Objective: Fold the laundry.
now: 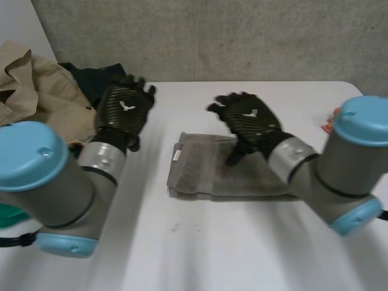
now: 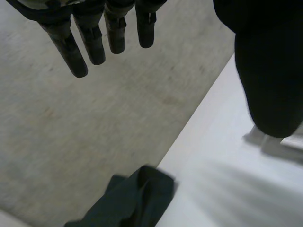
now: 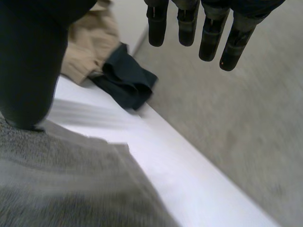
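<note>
A folded grey terry towel [image 1: 230, 176] lies at the centre of the frame on the white table [image 1: 212, 248], its long axis running left to right. The robot's right hand [image 1: 248, 118] hovers over the towel's upper right part, fingers straight and spread, gripping nothing. In the right wrist view its fingers [image 3: 210, 40] point out past the table edge [image 3: 165, 142], while the thumb hangs down close to the towel [image 3: 71, 189]. Whether the thumb touches the cloth is hard to make out.

The left hand [image 1: 124, 109], in the upper left of the frame, is well apart from the towel and likewise relaxed and empty. Its own wrist view shows straight fingers [image 2: 85, 47] held over the table's far edge [image 2: 227, 165].

Just beyond that hand, in the upper left corner, waits the unfolded pile: a crumpled beige cotton garment [image 1: 36, 91] and a dark blue-green cloth [image 1: 91, 76] tucked against it. The dark cloth [image 2: 132, 198] drapes over the table's edge below the left hand's fingertips. From the right wrist it sits beside the beige garment [image 3: 92, 42] as a bunched dark heap [image 3: 125, 80], far past the thumb.

The towel does not look finished, so it would likely be folded smaller before the next piece comes from the pile. That pile lies up and left of the towel, and the left hand is much the nearer, with the dark cloth closest to its fingers.
</note>
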`<state>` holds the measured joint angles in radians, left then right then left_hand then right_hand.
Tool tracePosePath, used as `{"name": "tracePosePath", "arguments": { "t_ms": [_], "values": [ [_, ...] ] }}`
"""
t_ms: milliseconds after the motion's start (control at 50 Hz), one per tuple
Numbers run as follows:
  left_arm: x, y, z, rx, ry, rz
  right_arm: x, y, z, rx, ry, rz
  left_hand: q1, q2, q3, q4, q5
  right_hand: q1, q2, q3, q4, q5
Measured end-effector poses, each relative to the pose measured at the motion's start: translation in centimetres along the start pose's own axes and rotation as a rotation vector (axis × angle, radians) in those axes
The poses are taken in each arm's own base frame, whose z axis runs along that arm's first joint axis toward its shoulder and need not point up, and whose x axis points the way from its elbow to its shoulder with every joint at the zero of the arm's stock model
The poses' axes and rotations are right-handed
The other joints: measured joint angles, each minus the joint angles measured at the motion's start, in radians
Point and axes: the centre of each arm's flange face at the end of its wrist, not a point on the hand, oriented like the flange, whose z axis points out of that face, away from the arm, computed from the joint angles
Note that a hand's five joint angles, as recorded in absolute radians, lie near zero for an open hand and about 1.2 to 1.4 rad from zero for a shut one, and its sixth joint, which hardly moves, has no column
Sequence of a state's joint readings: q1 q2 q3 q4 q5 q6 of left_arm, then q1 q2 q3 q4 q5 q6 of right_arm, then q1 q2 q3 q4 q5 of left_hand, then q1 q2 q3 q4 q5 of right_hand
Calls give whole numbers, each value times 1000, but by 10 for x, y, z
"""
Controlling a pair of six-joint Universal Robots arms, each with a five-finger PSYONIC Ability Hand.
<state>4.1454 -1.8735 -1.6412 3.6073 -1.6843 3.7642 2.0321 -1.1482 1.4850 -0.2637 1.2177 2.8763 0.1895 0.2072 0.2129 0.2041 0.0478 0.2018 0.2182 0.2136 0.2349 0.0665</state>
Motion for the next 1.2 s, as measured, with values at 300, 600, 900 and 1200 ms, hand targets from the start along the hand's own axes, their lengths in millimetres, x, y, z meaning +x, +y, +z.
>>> {"name": "tracePosePath", "arguments": {
  "t_ms": [300,600,900,1200],
  "values": [
    [89,14,25,-10,177,-63,63,91,-46,-380,161,15,0,0,0,0,0,99,132,138,113,112],
    [66,13,7,-76,176,-56,86,97,-32,-402,254,-247,0,0,0,0,0,743,951,971,954,904],
    [14,14,-16,-130,52,-61,-104,42,9,42,-246,-718,0,0,0,0,0,730,920,946,927,905],
    [12,7,0,-95,20,-130,-48,7,10,8,-66,-62,0,0,0,0,0,-2,-1,0,-2,0]
  ]
}}
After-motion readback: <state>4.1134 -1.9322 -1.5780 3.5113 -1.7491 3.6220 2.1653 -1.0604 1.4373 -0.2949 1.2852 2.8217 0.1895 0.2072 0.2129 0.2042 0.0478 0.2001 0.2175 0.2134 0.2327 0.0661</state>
